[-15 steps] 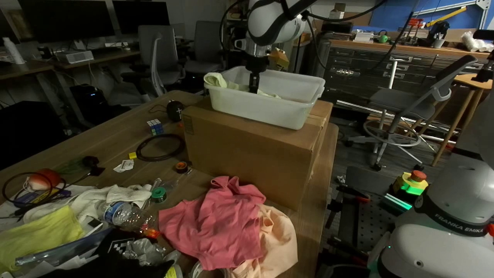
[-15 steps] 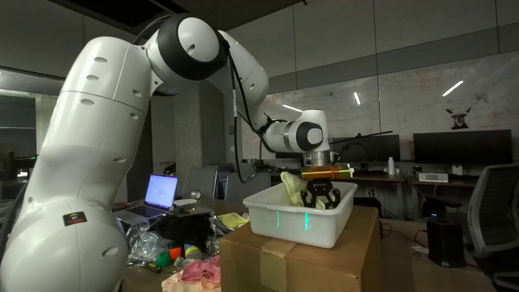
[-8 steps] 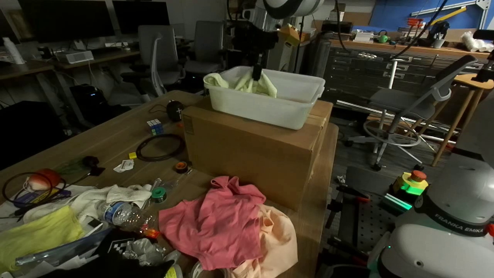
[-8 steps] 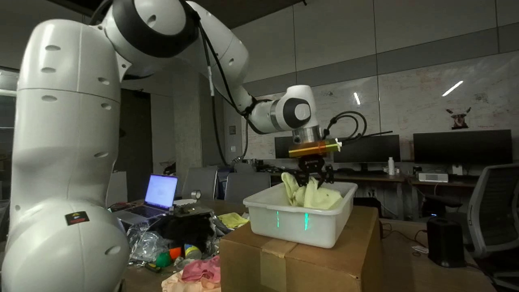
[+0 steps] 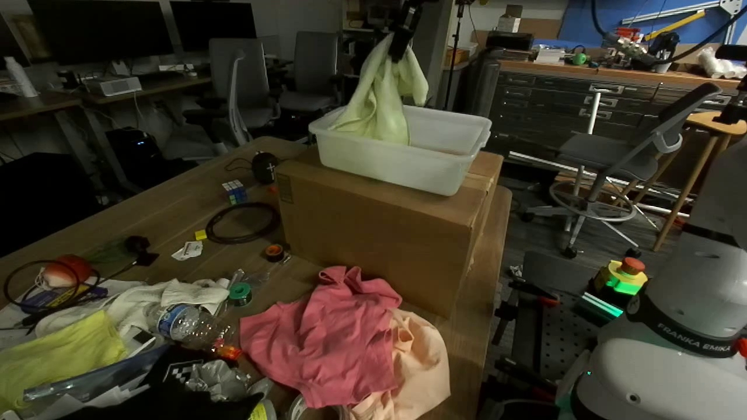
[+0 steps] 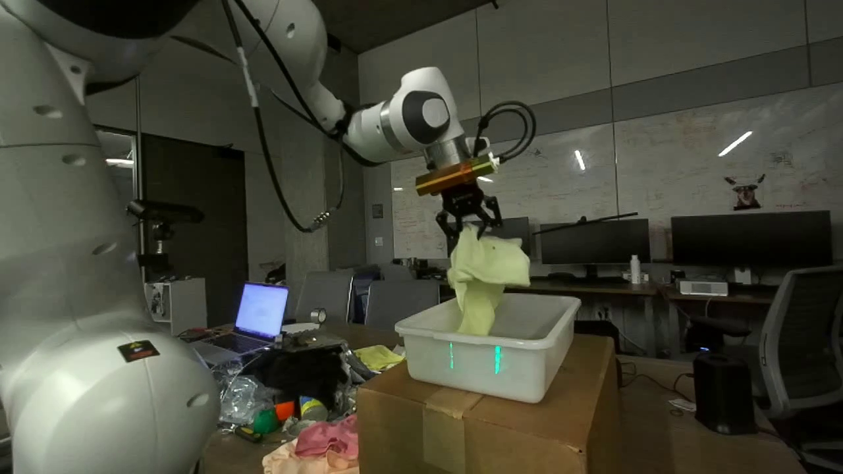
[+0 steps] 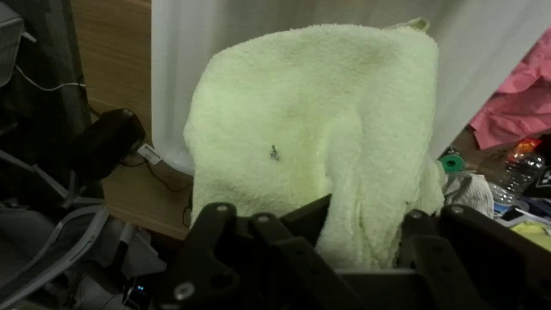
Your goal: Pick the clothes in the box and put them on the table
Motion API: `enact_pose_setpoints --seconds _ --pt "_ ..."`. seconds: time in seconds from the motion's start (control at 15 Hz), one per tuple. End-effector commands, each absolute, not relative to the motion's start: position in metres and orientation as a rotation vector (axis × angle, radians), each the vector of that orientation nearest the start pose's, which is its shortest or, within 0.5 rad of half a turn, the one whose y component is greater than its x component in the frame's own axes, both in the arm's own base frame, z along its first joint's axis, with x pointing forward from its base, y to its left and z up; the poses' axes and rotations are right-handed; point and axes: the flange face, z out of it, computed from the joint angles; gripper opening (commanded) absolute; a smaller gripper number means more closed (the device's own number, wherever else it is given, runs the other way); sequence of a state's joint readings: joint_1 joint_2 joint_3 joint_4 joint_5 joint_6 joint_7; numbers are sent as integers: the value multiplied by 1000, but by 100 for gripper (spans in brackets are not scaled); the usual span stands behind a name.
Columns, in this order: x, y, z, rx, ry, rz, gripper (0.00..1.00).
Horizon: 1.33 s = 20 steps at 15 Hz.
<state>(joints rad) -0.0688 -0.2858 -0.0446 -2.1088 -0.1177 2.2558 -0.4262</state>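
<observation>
My gripper is shut on a pale yellow-green cloth and holds it above the white plastic box. The gripper also shows at the top of an exterior view, with the cloth hanging in folds below it. The cloth's lower end hangs behind the box's front wall; I cannot tell whether it touches the floor of the box. In the wrist view the cloth is bunched between the fingers and hides much of the box. A pink cloth and a peach cloth lie on the table.
The white box stands on a large cardboard box on the table. Clutter lies near the pink cloth: a plastic bottle, a yellow cloth, a white cloth and bags. An open laptop stands farther off.
My gripper has risen out of the white box with the pale cloth in it, pulling most of the cloth above the rim. In an exterior view the arm has also moved up and left.
</observation>
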Motion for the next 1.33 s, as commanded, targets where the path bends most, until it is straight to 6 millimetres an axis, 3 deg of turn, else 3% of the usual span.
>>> enact_pose_setpoints --seconds 0.0,0.33,0.53,0.73,1.07,1.27 --pt "467 -28 635 -3231 -601 -805 1" --pt "423 18 698 -3191 -652 -1032 2" --pt "409 45 710 -3181 -728 -1088 1" --pt "407 80 698 -3186 -857 -1058 1" --pt "413 149 656 -3183 -1127 -983 1" --pt "415 176 642 -3127 -1263 -961 2"
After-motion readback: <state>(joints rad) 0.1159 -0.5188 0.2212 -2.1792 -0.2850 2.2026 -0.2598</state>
